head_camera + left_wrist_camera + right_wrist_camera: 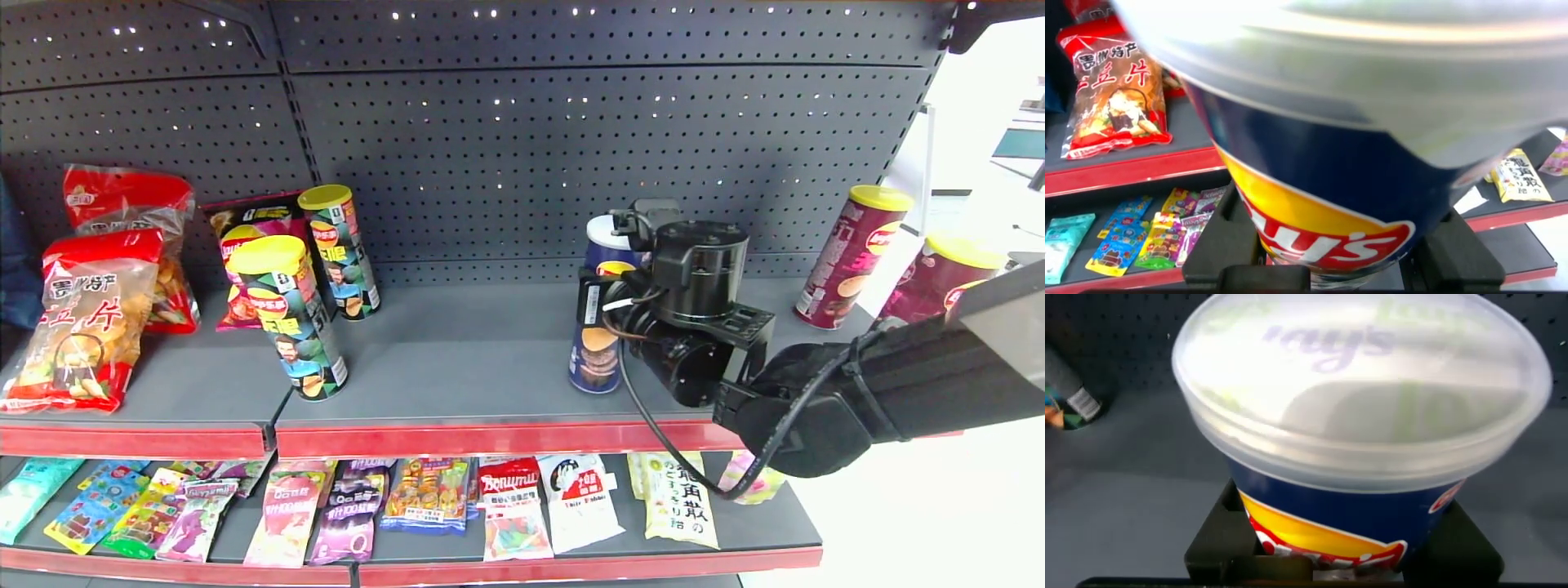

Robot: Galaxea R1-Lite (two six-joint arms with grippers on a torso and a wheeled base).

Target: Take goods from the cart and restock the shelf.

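The right gripper is closed on a blue can; its dark fingers press the can's sides high up, under the clear lid. The can stands upright on the upper shelf, near the front edge, with the gripper's wrist on the side toward the robot's right. Well apart on the gripper's left stand two green-labelled cans with yellow lids, and beyond them red snack bags. Well apart on its right two maroon cans lean at the shelf's end. Below the gripper, flat packets lie on the lower shelf. The left gripper holds a second blue can between its fingers, with a red bag and the packet shelf behind it. From the head, the wrist covers much of the first can and the fingertips. The second can blocks most of the shelf behind it, so how near the left gripper is to the shelf cannot be told.
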